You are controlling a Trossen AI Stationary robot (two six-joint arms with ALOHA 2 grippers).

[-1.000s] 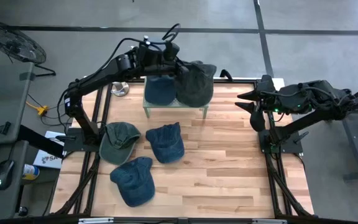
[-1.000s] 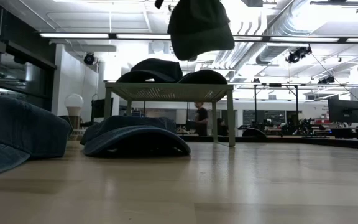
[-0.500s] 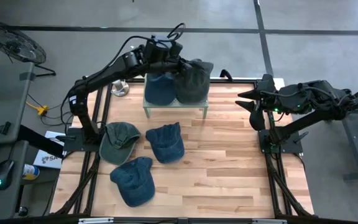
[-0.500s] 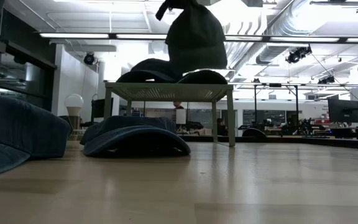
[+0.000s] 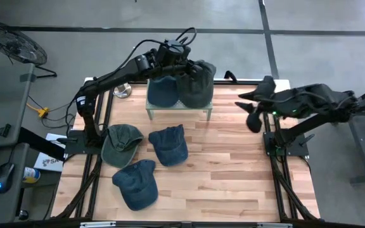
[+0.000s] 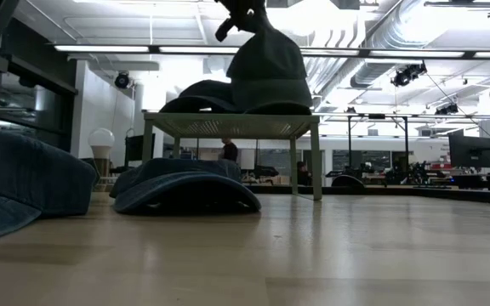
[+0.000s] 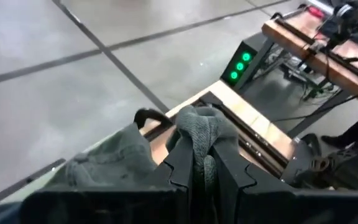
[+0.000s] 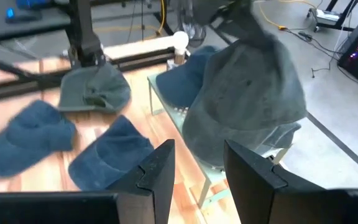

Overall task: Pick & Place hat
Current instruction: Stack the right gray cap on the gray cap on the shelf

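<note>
No writing is legible on any cap. The left jaws point(image 5: 181, 61) pinch the crown of the grey-green hat point(image 5: 198, 84), its brim over another cap on the small stand point(image 5: 177, 107) below them. The right jaws point(image 5: 251, 111) hang spread over the wooden bench point(image 5: 233, 171), well apart. Beyond lies a bright workshop.

Two caps point(image 5: 181, 90) side by side on raised stand point(image 5: 177, 109) at tabletop point(image 5: 233, 164) rear; three caps point(image 5: 146, 158) lying in front, toward left.
</note>
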